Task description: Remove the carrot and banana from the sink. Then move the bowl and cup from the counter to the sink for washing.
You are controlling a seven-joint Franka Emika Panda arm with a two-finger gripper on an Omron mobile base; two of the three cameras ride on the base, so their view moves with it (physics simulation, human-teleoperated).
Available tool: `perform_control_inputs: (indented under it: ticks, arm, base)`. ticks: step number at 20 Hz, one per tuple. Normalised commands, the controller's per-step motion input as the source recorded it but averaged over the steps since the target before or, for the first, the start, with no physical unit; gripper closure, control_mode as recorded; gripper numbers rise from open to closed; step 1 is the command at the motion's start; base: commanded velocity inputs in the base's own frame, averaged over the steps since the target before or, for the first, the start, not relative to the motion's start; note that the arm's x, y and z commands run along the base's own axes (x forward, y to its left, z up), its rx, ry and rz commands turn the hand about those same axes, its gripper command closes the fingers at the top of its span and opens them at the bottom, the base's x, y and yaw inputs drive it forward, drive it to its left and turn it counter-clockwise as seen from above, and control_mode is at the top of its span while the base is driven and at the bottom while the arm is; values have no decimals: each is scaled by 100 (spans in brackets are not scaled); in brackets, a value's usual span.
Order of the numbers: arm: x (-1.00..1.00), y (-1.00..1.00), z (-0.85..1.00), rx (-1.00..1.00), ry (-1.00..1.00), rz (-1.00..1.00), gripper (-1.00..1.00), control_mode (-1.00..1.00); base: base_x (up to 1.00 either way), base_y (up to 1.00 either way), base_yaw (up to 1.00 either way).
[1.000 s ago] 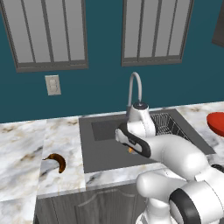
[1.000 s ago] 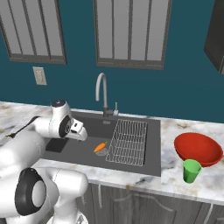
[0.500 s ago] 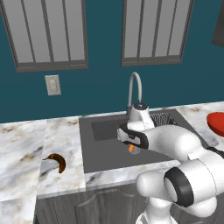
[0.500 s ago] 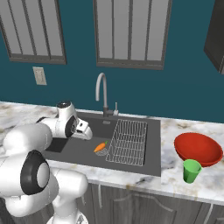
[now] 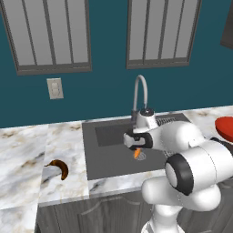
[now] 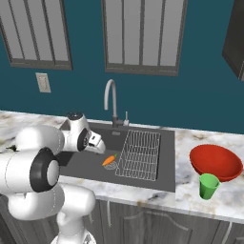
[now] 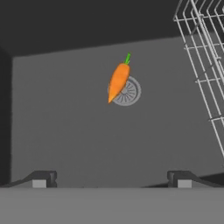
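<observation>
Since a second ago our arm has shifted slightly over the sink, and our gripper now hangs above the basin floor with its jaws wide apart and nothing between them. We see the carrot lying across the round drain, beside the wire rack. Left of the sink, the banana lies on the counter; to the right the red bowl and green cup stand together.

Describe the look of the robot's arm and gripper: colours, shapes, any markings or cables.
The arm is built of glossy white, rounded, bulbous shells, joined by round white joint caps ringed in dark grey to black. The hand is a small white block with a dark face. The two-finger gripper ends in two small dark grey, blocky finger tips with paler grey faces. No cables or printed markings are visible.
</observation>
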Motion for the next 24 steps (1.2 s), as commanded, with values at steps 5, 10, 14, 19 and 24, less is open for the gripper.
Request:
perform_control_inputs:
  ticks: [5,10,14,19,24]
  arm:
    - [21,-15,-20,0,0,-10,-100,-100]
    - [20,-12,-18,0,0,-9,-100,-100]
    - [17,-7,-20,1,0,-5,-100,-100]
    - [19,-3,-21,0,-1,-1,-100,-100]
    - [21,0,-23,3,0,0,-100,-100]
  base:
    - [0,0,0]
    - [0,0,0]
    - [0,0,0]
    - [0,0,0]
    - [0,0,0]
